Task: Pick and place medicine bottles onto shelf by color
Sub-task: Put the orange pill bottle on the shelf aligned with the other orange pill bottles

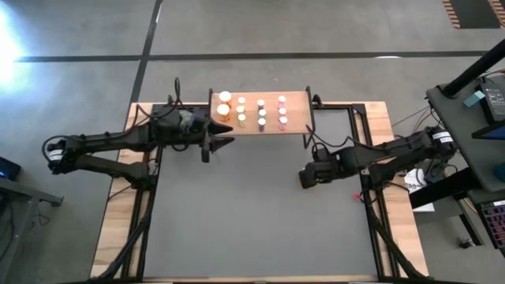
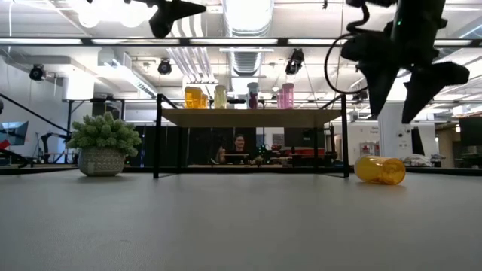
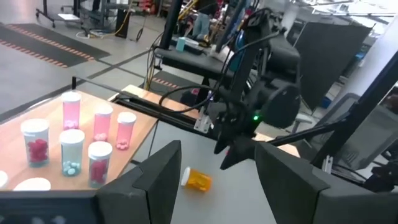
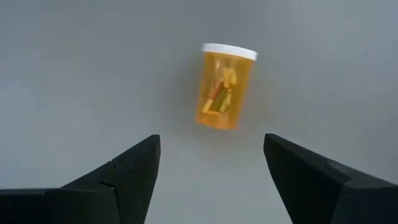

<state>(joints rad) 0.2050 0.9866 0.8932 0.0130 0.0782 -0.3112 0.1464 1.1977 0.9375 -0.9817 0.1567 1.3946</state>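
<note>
One orange bottle (image 4: 224, 87) with a white cap lies on its side on the grey table, also seen in the low view (image 2: 379, 170) and the left wrist view (image 3: 198, 180). My right gripper (image 4: 211, 168) hovers open above it, fingers pointing down (image 2: 407, 83), and hides it in the high view (image 1: 306, 175). The wood shelf (image 1: 296, 102) holds several upright bottles in rows: orange (image 1: 225, 103), yellowish (image 1: 241, 110), dark (image 1: 261, 112) and pink (image 1: 282, 110). My left gripper (image 1: 229, 142) is open and empty, raised by the shelf's near left corner.
A green bushy plant in a pot (image 2: 103, 143) stands at the shelf's left end, under my left arm. The shelf stands on thin black legs (image 2: 157, 139) at the table's far side. A person (image 2: 239, 144) sits in the room beyond the table.
</note>
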